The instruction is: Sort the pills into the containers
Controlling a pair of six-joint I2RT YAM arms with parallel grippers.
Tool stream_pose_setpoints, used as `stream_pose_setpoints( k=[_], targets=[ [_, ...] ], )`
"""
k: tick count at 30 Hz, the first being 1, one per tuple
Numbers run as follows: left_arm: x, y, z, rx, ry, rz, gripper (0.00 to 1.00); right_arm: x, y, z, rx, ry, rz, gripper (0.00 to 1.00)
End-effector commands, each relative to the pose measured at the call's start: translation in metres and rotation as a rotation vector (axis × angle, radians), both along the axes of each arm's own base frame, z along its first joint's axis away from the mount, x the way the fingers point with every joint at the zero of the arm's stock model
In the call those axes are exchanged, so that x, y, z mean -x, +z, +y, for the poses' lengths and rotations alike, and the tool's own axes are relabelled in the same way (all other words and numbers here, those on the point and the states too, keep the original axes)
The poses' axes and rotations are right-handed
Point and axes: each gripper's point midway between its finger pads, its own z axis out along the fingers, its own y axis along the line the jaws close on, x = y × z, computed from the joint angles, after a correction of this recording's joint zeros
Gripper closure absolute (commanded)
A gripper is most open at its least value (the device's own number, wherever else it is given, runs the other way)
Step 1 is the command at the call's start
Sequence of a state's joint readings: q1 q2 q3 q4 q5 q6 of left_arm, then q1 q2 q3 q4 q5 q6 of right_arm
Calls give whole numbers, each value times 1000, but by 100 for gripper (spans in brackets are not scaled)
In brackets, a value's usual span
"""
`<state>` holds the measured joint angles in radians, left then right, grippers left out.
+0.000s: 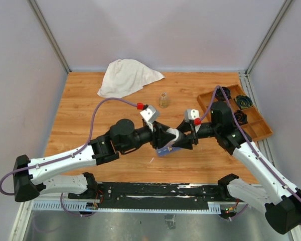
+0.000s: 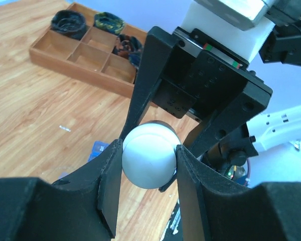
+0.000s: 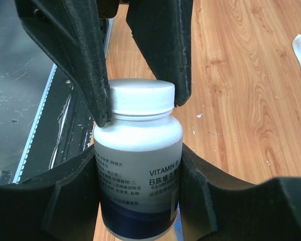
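A white vitamin B pill bottle (image 3: 138,165) with a blue band is held in the air between both grippers over the table's middle (image 1: 174,134). My right gripper (image 3: 138,186) is shut on the bottle's body. My left gripper (image 2: 149,163) is shut on the bottle's white cap (image 2: 149,153), and its fingers (image 3: 85,60) clamp the cap (image 3: 140,98) from both sides. The translucent blue pill-organizer strip (image 1: 165,149) lies on the table right under the grippers, mostly hidden; one corner shows in the left wrist view (image 2: 98,149). No loose pills are visible.
A brown wooden divided tray (image 1: 256,128) with dark coiled items stands at the right, also in the left wrist view (image 2: 65,47). A small glass jar (image 1: 164,99) stands behind the grippers. A white cloth (image 1: 126,76) lies at the back left.
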<state>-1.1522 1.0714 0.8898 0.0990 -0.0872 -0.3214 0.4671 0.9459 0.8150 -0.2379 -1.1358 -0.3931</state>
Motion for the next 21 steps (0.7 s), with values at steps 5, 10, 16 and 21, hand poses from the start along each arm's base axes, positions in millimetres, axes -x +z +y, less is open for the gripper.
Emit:
stream_pose_setpoints(
  k=[5,10,16,21],
  targets=[
    [47,-2,-14,-49,-408,-277,68,-5,15,-1,-37,-5,-63,98],
    [52,-20,-10,-154,-526,-454,66,-5,15,-1,-37,-5,-64,98],
    [44,-25,-2,-176,-589,-557,62,-5,15,-1,-36,-6,-65,98],
    [36,-19,-1,-159,-562,-564,33,-5,15,-1,-37,-5,-65,98]
  ],
)
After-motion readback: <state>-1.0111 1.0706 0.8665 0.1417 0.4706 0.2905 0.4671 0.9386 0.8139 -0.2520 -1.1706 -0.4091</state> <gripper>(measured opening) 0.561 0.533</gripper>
